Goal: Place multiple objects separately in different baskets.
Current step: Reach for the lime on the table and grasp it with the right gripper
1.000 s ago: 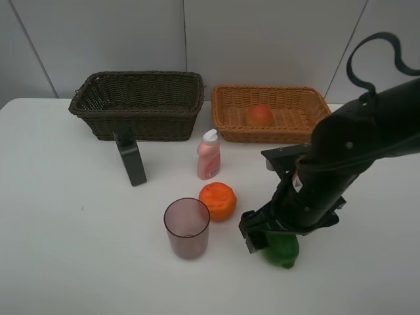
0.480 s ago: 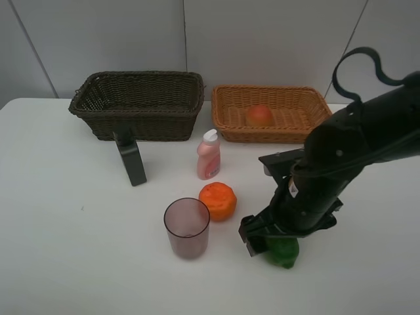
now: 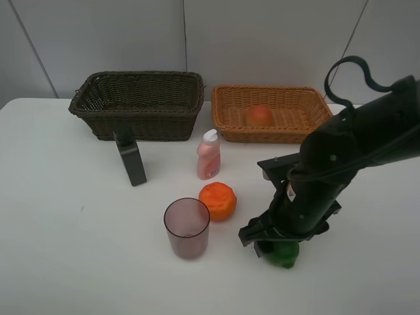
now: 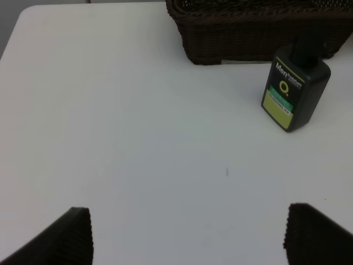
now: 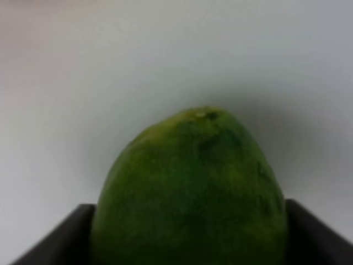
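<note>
Right gripper (image 3: 275, 247) is down at the front of the white table (image 3: 59, 236), its jaws closed around the green lime (image 5: 190, 187). In the wrist view the dark fingers (image 5: 52, 240) sit against both flanks of the fruit, and its pointed end sticks out past them. The lime seems to rest on the tabletop under the arm, though the high view hides its base and the close view is blurred. Left gripper (image 4: 190, 236) hangs over bare table with its jaws spread wide and nothing between them. At the back stand the two baskets side by side, close but apart. The dark brown basket (image 3: 144, 125), deeper, is on the left, and what shows of its inside is only weave. The light tan basket (image 3: 231, 133), shallower, is on the right and holds the red-orange peach (image 3: 259, 115), lying near the middle of its floor. The mauve cup (image 3: 187, 230) stands upright with its mouth open, and only its own bottom shows through the wall. Just beside its rim, to the right and a little behind, lies the orange (image 3: 218, 200). The pink bottle (image 3: 209, 156) stands upright with its white cap on, in front of the gap between the baskets. The black bottle (image 3: 131, 159) stands just in front of the dark brown basket, outside it.
</note>
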Action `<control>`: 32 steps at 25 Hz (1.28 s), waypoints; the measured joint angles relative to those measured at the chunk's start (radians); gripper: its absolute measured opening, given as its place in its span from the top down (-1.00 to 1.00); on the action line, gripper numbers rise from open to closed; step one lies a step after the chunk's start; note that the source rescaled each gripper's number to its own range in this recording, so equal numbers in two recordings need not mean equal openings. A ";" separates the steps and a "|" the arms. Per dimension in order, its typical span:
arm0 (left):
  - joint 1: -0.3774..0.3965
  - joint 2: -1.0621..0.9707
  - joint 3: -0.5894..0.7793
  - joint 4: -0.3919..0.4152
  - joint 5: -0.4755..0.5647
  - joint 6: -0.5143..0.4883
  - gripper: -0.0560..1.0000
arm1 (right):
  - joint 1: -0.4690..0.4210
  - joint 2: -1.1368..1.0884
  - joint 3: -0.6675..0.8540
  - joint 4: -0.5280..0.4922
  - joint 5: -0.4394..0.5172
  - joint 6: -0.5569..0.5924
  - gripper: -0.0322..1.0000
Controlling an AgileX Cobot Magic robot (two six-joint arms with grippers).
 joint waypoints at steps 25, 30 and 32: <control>0.000 0.000 0.000 0.002 0.000 0.000 -0.81 | 0.000 0.000 -0.012 0.004 0.032 -0.001 0.02; 0.000 0.000 0.000 0.002 0.000 0.000 -0.81 | -0.019 -0.010 -0.104 0.014 0.171 -0.054 0.02; 0.000 0.000 0.000 0.002 0.000 0.000 -0.81 | -0.046 -0.011 -0.154 0.026 0.222 -0.095 0.02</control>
